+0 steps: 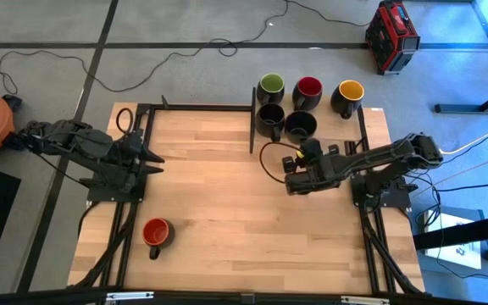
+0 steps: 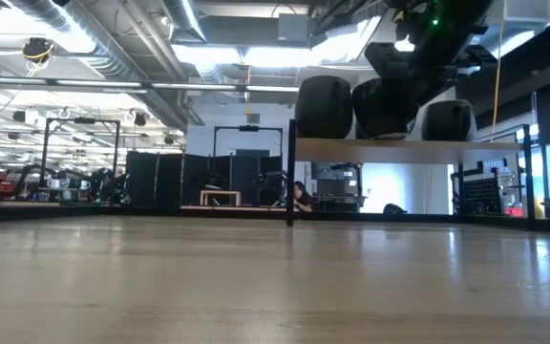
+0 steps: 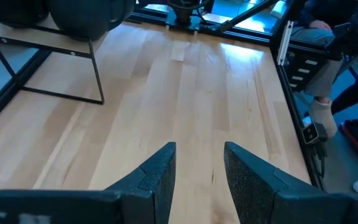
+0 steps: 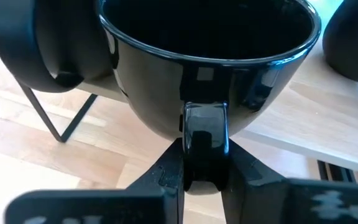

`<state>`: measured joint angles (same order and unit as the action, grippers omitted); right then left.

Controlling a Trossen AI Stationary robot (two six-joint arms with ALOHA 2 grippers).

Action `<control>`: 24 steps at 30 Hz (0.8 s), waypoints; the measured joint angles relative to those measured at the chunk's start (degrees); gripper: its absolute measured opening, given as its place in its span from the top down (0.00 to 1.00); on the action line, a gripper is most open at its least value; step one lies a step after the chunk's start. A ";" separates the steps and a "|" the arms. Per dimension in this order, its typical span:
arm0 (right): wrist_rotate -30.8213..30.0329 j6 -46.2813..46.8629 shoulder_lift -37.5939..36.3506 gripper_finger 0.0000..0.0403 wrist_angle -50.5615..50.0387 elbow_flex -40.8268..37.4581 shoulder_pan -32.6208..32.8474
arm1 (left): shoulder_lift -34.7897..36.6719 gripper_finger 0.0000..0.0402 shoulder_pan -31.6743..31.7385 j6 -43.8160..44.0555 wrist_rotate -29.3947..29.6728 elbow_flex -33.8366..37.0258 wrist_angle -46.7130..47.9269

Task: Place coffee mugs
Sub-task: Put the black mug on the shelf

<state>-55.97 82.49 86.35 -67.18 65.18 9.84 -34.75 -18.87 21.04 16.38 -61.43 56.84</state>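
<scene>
Five dark mugs are grouped at the raised wooden shelf [image 1: 371, 114] on the table's far right. Green-inside [image 1: 271, 84], red-inside [image 1: 308, 87] and yellow-inside [image 1: 350, 91] mugs stand at the back, and a black-inside mug [image 1: 270, 114] stands in front of them. My right gripper [image 1: 306, 151] is shut on another black-inside mug [image 1: 300, 125], which fills the right wrist view [image 4: 204, 68]. A second red-inside mug [image 1: 156, 233] stands upright on the table near the front left. My left gripper [image 1: 155, 157] waits open at the left, over bare wood [image 3: 199, 162]. My right gripper pinches the black mug's handle [image 4: 205, 127] between its two fingers [image 4: 166, 168], slanting down from the table's near side. The mug is upright with its mouth up. Its base is at the shelf board [image 4: 291, 124]; I cannot tell whether it rests there or hangs just above.
The shelf has a dark metal frame with an upright post [image 1: 252, 119] at its left end. A black cable [image 1: 269, 165] loops beside the right gripper. The middle of the table is bare wood. A red case [image 1: 391, 34] sits on the floor beyond, and a person's legs [image 3: 328, 93] are off the table's near edge.
</scene>
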 joint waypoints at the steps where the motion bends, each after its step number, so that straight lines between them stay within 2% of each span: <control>1: -0.04 -0.34 0.00 0.88 0.17 -0.04 -0.29 | 0.01 0.68 0.00 -0.01 0.26 0.00 0.01; 16: 0.32 -0.94 0.00 0.88 0.08 -0.04 -3.29 | 0.00 0.68 0.00 -0.02 0.72 0.00 0.02; 24: 0.99 -2.50 0.00 0.84 0.22 -0.04 -3.65 | 0.00 0.68 0.00 -0.08 0.72 0.00 0.02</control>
<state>-54.98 79.99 86.35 -66.96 65.14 6.20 -34.75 -18.87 20.96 17.10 -61.43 56.86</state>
